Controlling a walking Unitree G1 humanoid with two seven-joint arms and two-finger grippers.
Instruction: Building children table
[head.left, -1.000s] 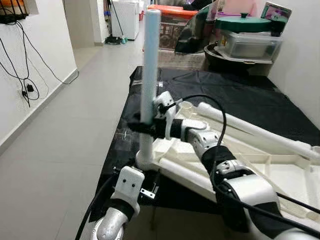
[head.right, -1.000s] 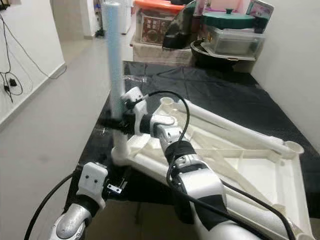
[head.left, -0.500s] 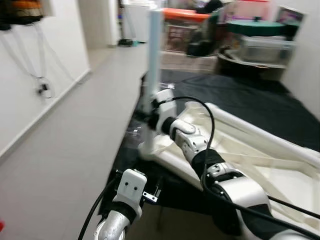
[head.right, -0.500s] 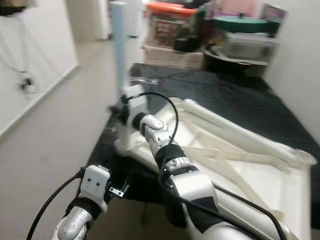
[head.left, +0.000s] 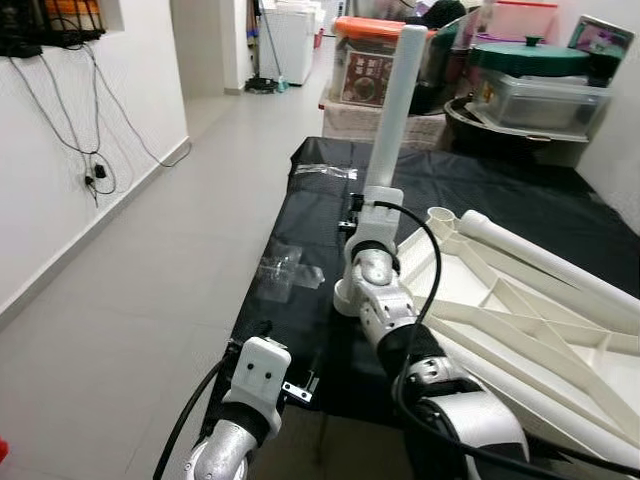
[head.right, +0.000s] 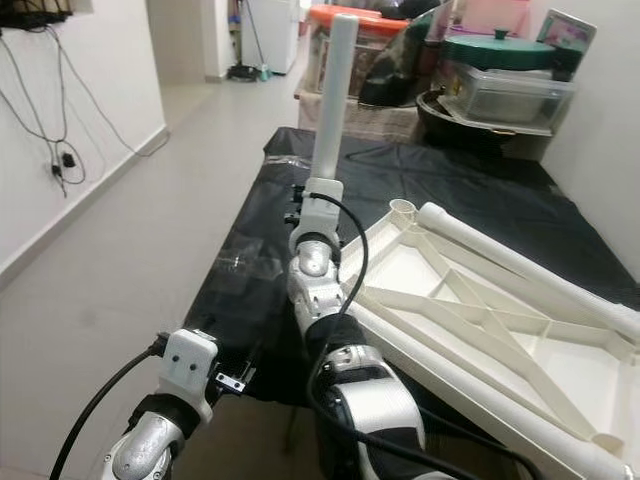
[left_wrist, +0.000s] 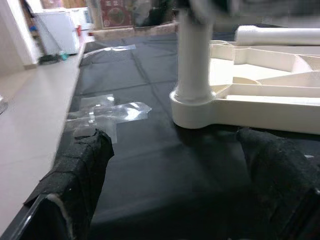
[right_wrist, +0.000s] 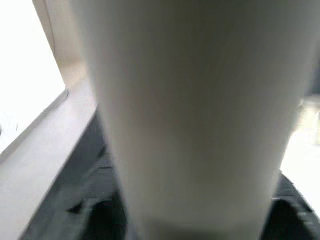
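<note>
A white children's tabletop (head.left: 520, 310) lies upside down on a black-covered table (head.left: 320, 190). A white table leg (head.left: 395, 110) stands in its near-left corner socket (left_wrist: 192, 107), leaning slightly right at the top. My right gripper (head.left: 362, 215) is shut on this leg low down, and the leg (right_wrist: 190, 110) looms close in the right wrist view. A second leg (head.left: 540, 255) lies along the tabletop's far side. My left gripper (left_wrist: 175, 142) is open, low at the table's near edge, pointing at the socket, with nothing between its fingers (left_wrist: 82, 170).
Crumpled clear plastic wrap (head.left: 290, 270) lies on the cloth left of the socket. Storage boxes and a green-lidded pot (head.left: 530, 60) crowd the table's far end. Open tiled floor (head.left: 150, 280) runs along the left, with cables on the wall (head.left: 95, 175).
The head camera has swung, so the whole scene shifted right. My right wrist now sits in front of the leg instead of to its right, still holding it. The left arm stays low.
</note>
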